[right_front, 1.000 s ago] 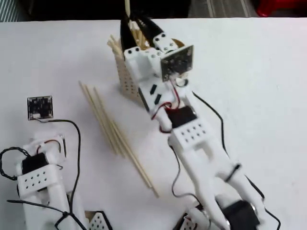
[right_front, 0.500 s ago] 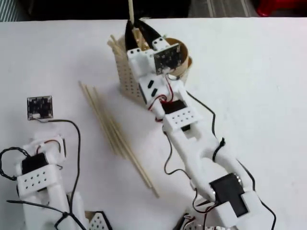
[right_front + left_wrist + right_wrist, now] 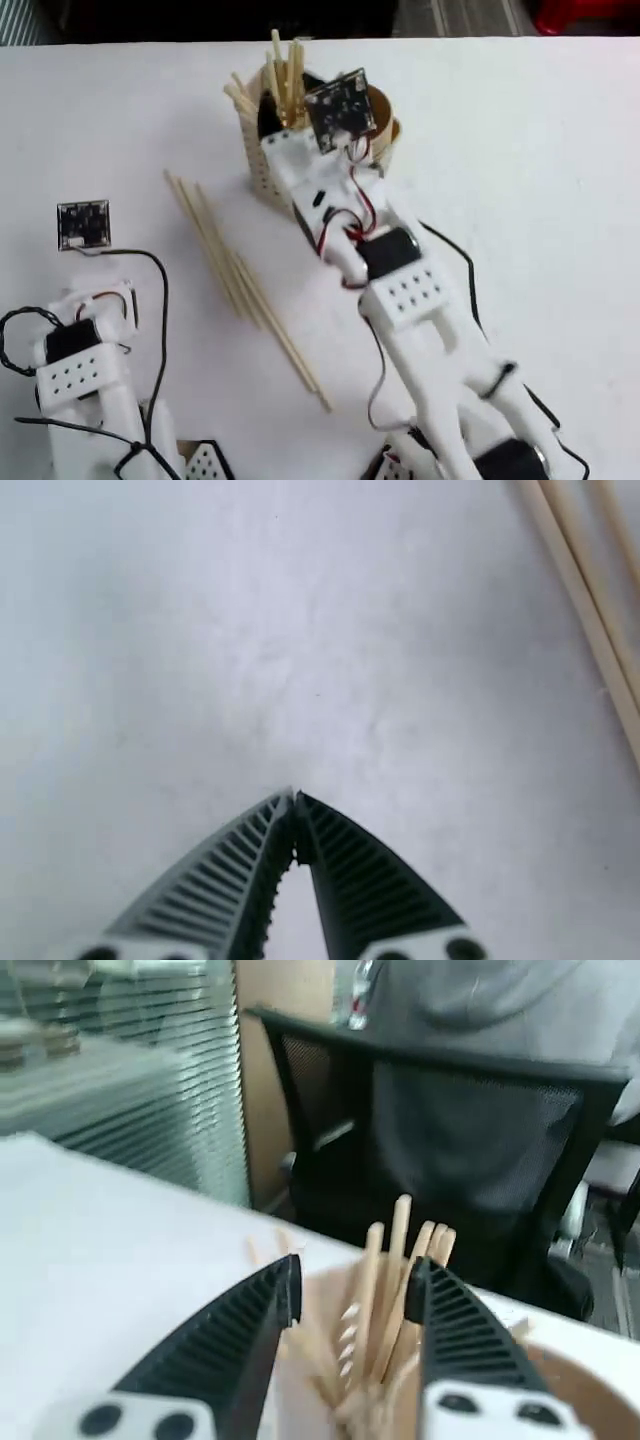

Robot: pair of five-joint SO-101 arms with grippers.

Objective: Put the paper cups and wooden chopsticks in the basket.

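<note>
Right claw (image 3: pixel 352 1285): jaws spread apart, gripping nothing. In the high view it sits over the basket (image 3: pixel 262 180), at the upper middle of the frame. The right wrist view shows a bundle of standing chopsticks (image 3: pixel 385 1280) rising out of the basket in the gap between my two fingers; whether either finger touches a stick, I cannot tell. The sticks lean at slightly different angles, and their tips poke above the basket rim. A paper cup (image 3: pixel 384 112) shows as a brown rim just to the right of the basket, partly under my right wrist. I cannot tell whether it is inside the basket or only against it. Left claw (image 3: pixel 295 802): clenched, the ribbed tips meeting, nothing between them, held over the bare white table (image 3: pixel 520 180). Its arm is parked at the lower left of the high view. The loose chopsticks (image 3: pixel 240 280) lie flat on the table as a diagonal line, running from left of the basket down toward the lower middle, well apart from both claws. A small black square board (image 3: pixel 83 223) lies at the left. A dark office chair (image 3: pixel 450 1130) stands beyond the table edge.
</note>
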